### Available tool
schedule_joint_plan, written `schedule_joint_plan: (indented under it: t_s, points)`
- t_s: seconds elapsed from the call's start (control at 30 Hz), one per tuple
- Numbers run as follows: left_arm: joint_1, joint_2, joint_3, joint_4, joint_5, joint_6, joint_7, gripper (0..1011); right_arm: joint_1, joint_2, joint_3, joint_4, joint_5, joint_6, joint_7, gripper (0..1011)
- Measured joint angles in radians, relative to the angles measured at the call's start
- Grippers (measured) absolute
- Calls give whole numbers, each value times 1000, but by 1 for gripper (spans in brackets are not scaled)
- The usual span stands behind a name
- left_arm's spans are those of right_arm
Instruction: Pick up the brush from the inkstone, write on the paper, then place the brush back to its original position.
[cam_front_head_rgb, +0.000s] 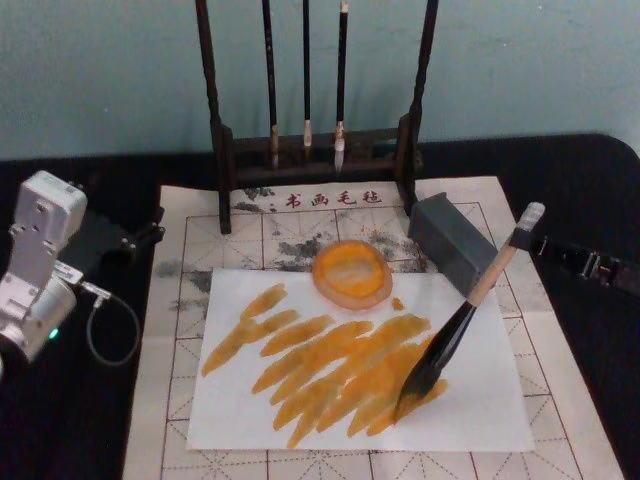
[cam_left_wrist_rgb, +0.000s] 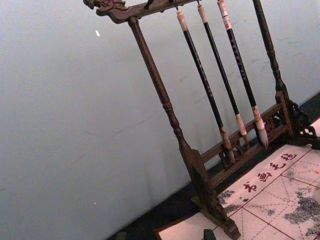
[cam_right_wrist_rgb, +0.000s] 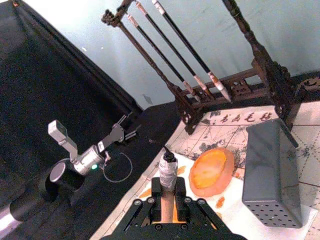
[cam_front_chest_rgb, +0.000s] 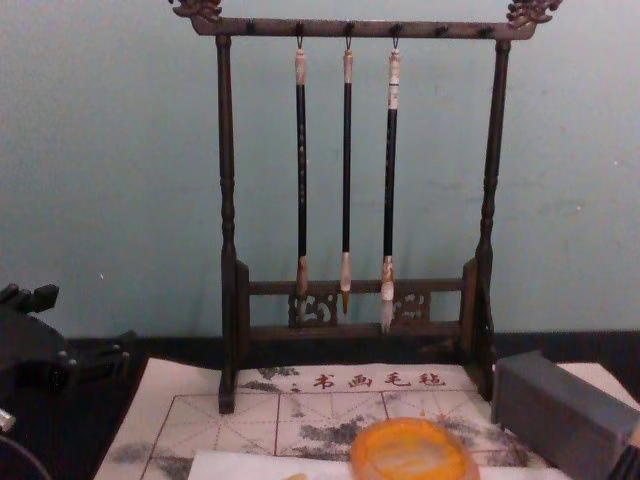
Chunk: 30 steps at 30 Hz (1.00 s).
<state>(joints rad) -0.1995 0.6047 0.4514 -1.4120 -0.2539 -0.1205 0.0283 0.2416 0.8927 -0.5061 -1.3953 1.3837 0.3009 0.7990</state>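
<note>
Slanting from the right hand (cam_right_wrist_rgb: 167, 194), the brush (cam_front_head_rgb: 470, 310) touches paper (cam_front_head_rgb: 480, 405).

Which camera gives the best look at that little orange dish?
The head view: the orange dish lies whole, seen from above, at the paper's top edge. The right wrist view shows it whole too, slanted, beside the grey block. The chest view cuts off its near side. The left wrist view faces the brush rack.
</note>
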Motion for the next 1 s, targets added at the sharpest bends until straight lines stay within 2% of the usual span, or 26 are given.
schedule_joint_plan:
  t_s: [0.5, 1.0]
  points:
    - [0, 0, 0, 0, 0, 0, 0, 1001, 20, 10, -34, 9, -17, 6, 19, 184]
    - [0, 0, 0, 0, 0, 0, 0, 1001, 21, 3, -36, 26, -7, 3, -14, 184]
